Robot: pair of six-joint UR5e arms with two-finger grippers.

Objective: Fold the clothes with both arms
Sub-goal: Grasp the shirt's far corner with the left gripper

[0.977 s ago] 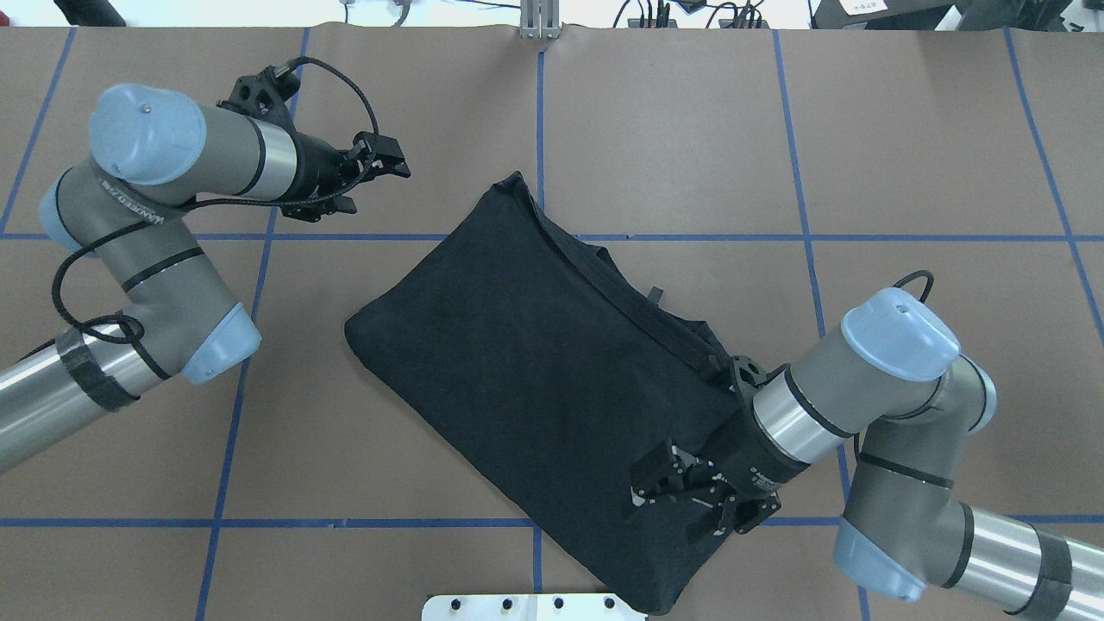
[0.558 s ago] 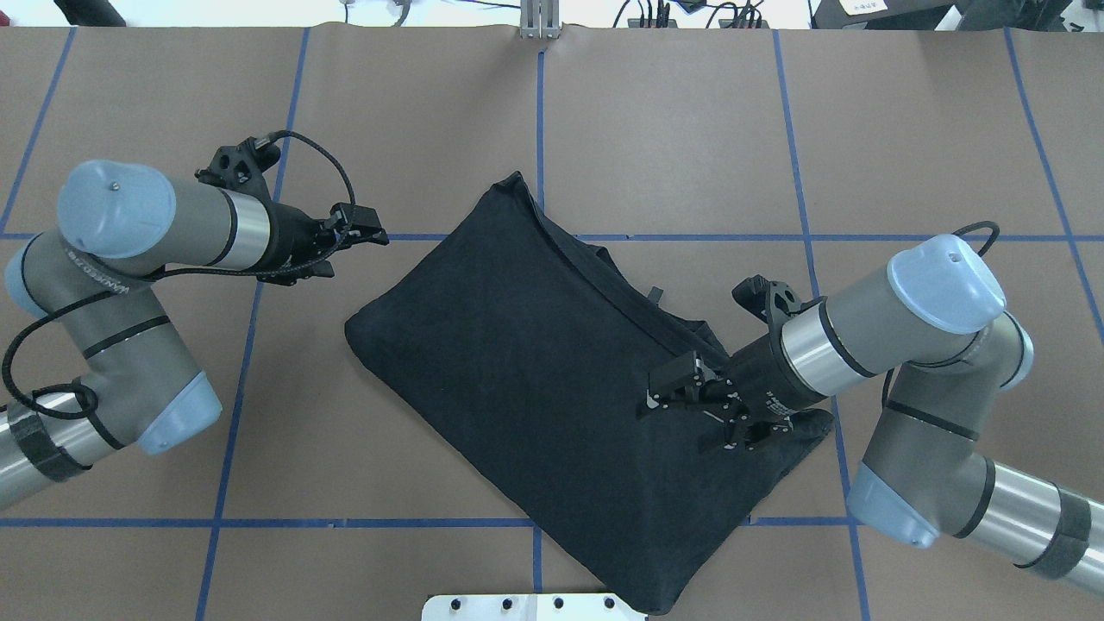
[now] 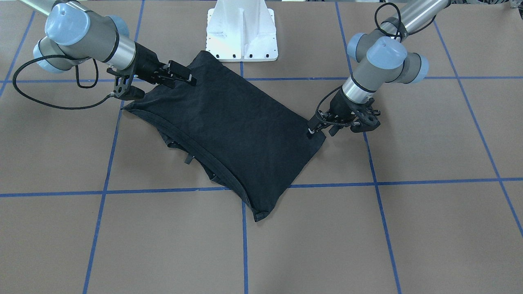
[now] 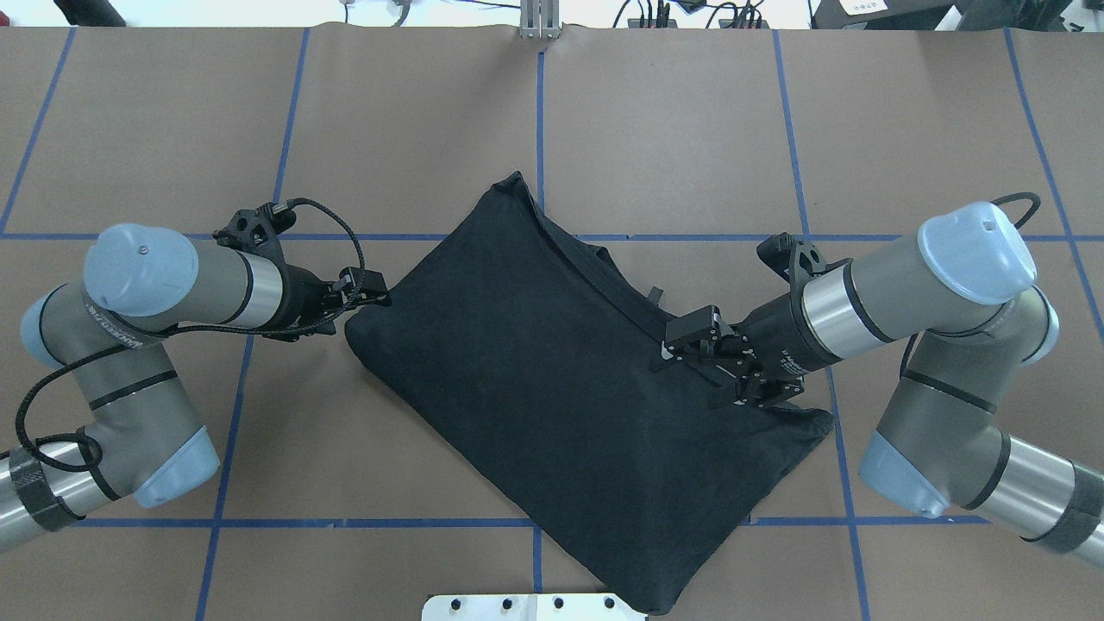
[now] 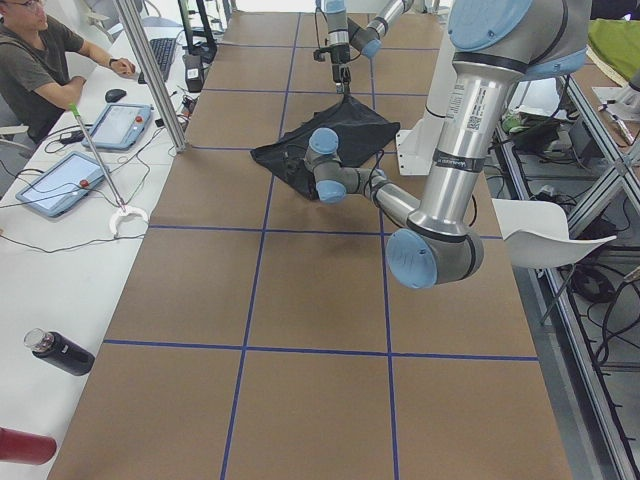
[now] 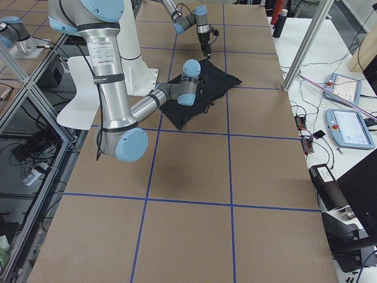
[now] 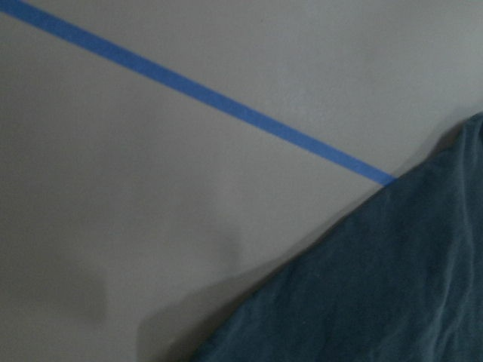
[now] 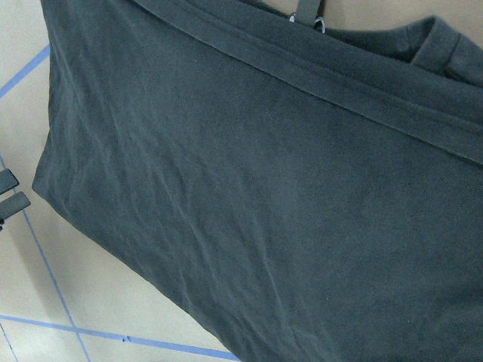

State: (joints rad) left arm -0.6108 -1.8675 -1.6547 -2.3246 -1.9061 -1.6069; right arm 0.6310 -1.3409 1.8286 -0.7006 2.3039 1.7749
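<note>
The clothes, a black T-shirt [image 4: 552, 371], lie folded in a slanted rectangle mid-table, plain side up, with the hem and collar edges along the far side [image 3: 192, 147]. My left gripper [image 4: 375, 297] hangs just beside the shirt's left corner [image 3: 311, 131]. Its fingertips [image 8: 15, 202] are wide open with no cloth between them. The left wrist view shows only that shirt corner [image 7: 377, 286] and tape. My right gripper [image 4: 699, 371] hovers over the shirt's right end [image 3: 186, 76], open and holding nothing. The right wrist camera looks across the shirt [image 8: 264, 188].
The white pedestal base [image 3: 242, 32] stands right behind the shirt's near corner. Blue tape lines [image 4: 539, 129] grid the brown table. A side desk holds tablets [image 5: 60, 180] and a bottle [image 5: 58, 352], with a seated person [image 5: 35, 60] and a metal pole [image 5: 150, 80].
My left gripper came in from farther out down to the shirt's left corner. My right gripper moved from the shirt's near edge to its right end farther out.
</note>
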